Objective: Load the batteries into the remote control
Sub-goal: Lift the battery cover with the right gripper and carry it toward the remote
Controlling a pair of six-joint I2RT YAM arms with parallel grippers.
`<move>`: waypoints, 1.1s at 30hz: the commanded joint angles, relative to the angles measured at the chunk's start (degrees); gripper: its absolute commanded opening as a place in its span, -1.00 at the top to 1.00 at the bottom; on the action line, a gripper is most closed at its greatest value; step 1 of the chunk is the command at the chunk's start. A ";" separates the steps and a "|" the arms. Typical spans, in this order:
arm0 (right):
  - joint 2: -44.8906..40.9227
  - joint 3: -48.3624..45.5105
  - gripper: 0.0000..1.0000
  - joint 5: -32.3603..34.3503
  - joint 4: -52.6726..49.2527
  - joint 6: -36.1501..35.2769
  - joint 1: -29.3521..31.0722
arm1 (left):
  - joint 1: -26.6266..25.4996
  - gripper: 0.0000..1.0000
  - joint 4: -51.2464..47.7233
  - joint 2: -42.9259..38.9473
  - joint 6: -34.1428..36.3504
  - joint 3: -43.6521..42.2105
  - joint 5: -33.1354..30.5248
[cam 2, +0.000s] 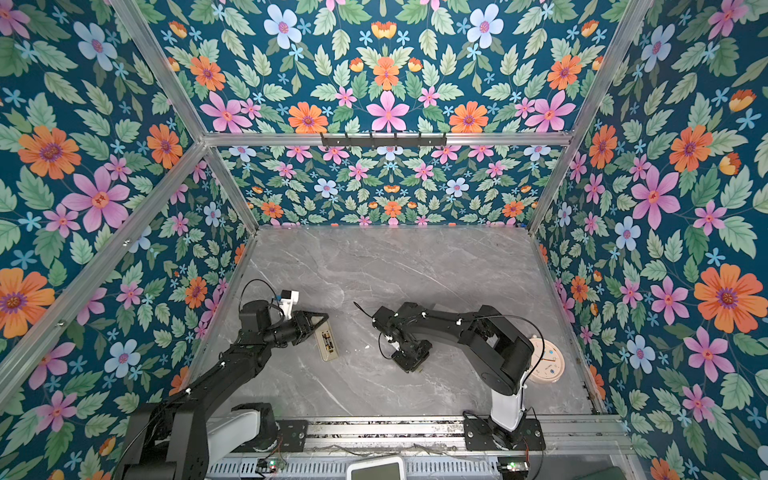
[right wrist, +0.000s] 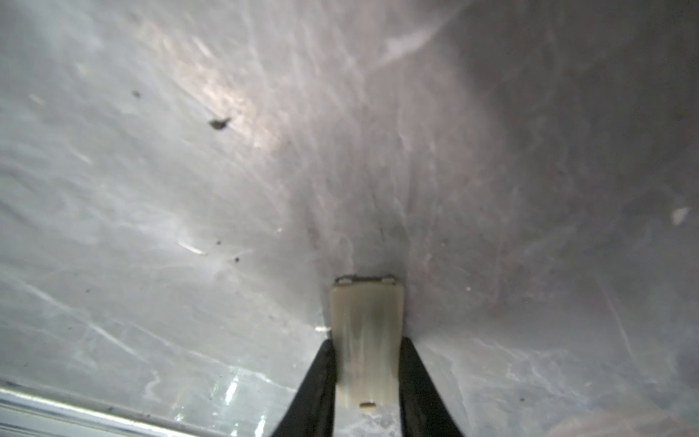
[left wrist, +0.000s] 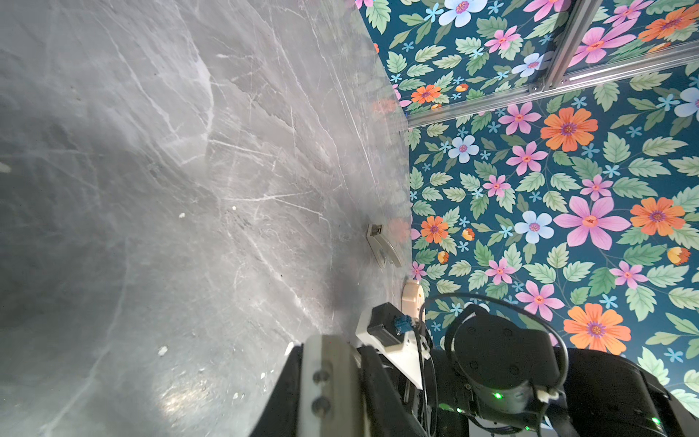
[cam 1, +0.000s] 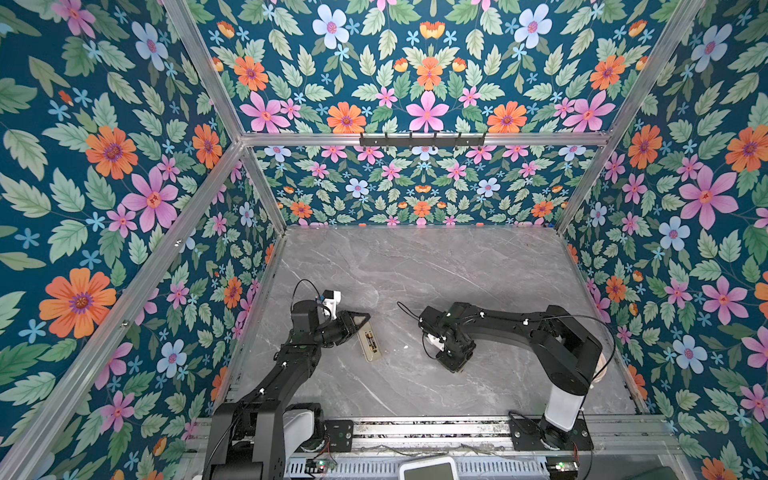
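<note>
batts (cam 1: 371,341) in remote (cam 1: 373,356) bay, cover (right wrist: 366,340) off

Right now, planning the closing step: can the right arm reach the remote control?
Probably yes: bare table lies between the right gripper, shut on the cover plate, and the remote control. Only the mostly closed left gripper sits close, by the remote's far end.

On the left: left arm (cam 1: 286,361) folded at the elbow, wrist turned toward the remote control (cam 1: 370,345), with the left gripper (cam 1: 362,318) mostly closed, tips just over that handset's far end. On the right: right arm (cam 1: 511,326) stretched out level, well to the right of the remote control, wrist bent down, with the right gripper (right wrist: 366,340) clamped across a small beige cover plate (right wrist: 365,314).
</note>
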 commanded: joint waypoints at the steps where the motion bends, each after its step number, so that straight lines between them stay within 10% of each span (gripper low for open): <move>1: -0.34 -0.42 0.45 -0.43 0.47 0.55 0.14 | -0.20 1.00 1.92 0.06 0.56 0.22 -0.35; 18: -8.58 2.02 0.45 2.69 2.27 0.55 0.14 | -0.90 1.00 1.85 -0.68 0.17 -0.26 -1.03; 19: -9.08 2.92 -0.94 2.95 1.83 25.42 0.04 | -0.99 1.00 2.02 -0.72 0.15 -0.21 -0.98; 33: -6.89 5.72 -0.99 1.72 0.82 26.74 -0.95 | -1.65 1.00 4.00 -0.30 -0.72 -0.04 -1.42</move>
